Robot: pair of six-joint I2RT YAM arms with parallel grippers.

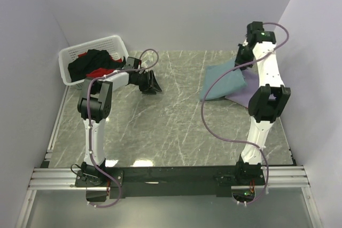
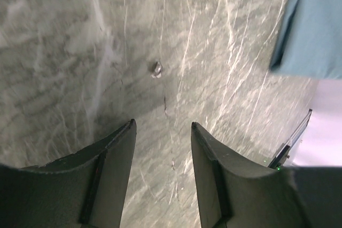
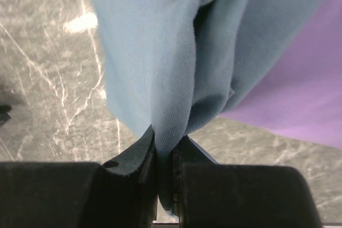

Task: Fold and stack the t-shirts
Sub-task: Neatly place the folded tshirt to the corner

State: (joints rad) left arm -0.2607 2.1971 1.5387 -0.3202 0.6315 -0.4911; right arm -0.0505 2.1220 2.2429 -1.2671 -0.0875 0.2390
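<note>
Teal-blue cloth t-shirt, lying over the lavender-purple t-shirt at the far right of the grey marbled bench, was pinched in my right pincer, so I judged a slow, even pull best, with my left pincer parted and empty.

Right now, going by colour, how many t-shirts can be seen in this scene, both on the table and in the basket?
teal-blue t-shirt: 1
lavender t-shirt: 1
black t-shirt: 1
red t-shirt: 1
Total: 4 showing. The black and red ones lie heaped in the white basket, which may hide more.
</note>
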